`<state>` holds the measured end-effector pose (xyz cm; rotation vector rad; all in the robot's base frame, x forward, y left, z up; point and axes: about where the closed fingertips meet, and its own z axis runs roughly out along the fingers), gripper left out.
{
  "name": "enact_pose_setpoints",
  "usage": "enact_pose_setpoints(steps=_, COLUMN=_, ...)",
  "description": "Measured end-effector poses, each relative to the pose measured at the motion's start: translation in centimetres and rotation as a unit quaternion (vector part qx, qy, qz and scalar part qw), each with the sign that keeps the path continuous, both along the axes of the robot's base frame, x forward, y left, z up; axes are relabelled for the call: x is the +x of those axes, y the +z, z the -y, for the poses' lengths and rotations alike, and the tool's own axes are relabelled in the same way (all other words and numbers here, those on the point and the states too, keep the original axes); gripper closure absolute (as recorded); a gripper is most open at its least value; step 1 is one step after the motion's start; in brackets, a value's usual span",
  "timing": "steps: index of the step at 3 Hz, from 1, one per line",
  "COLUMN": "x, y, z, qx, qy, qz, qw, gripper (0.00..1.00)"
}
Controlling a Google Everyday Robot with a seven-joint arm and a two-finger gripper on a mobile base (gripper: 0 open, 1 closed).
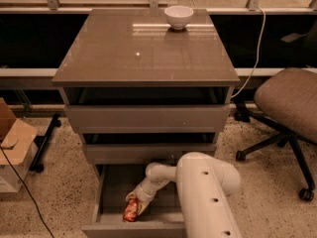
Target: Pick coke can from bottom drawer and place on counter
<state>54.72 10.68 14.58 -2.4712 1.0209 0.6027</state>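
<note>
The gripper (134,202) is down inside the open bottom drawer (113,183), at the end of the white arm (207,192) that reaches in from the lower right. It sits at the upper end of the coke can (130,213) and touches it, but whether it has closed on the can cannot be told.

The can is in the front left part of the drawer, just behind the drawer's front panel. Its long axis runs from the gripper towards the drawer front, leaning slightly left. Whether it lies flat or is tipped up cannot be told.

Both upper drawers stand slightly open. On the counter (143,53), a white bowl (178,17) stands near the back edge. An office chair (292,103) is to the right of the cabinet and a cardboard box (15,143) to the left.
</note>
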Motion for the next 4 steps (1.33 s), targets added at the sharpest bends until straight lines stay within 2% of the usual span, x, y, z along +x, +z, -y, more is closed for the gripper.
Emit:
enact_pose_setpoints(steps=1, x=0.9, y=2.6, z=2.5, qx=0.001, qy=-0.055, qz=0.036, qw=0.9978, gripper=1.0)
enact_pose_setpoints(steps=2, x=1.9, y=7.0, z=5.8, qx=0.004, qy=-0.127, qz=0.084, qw=0.9883, gripper=1.0)
enact_pose_setpoints(steps=3, x=1.6, y=10.4, z=7.6, qx=0.01, qy=-0.161, qz=0.111, qw=0.9805, gripper=1.0)
enact_pose_setpoints(steps=4, x=2.1, y=14.3, z=9.1, qx=0.041, qy=-0.186, qz=0.13, qw=0.9731, gripper=1.0)
